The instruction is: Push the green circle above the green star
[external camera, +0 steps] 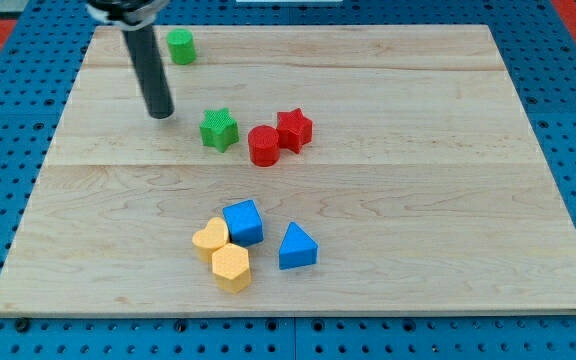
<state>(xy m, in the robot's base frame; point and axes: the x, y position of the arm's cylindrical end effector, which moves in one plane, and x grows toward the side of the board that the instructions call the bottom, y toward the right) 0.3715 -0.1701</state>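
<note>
Arm visible only as its end piece. Rod (151, 70) was a straight cylinder, dark grey to black, smooth and slightly glossy, with a faint lighter sheen down one side. Uniform width along the visible length. My tip (160, 114) was blunt and flat-ended, same dark colour as the shaft. At the view's top, the rod met a wider light-grey mount with dark spots, mostly cropped. Markings: none discernible.

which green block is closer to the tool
The green star, just to the view's right of my tip; the green circle sits farther off near the board's top edge.
</note>
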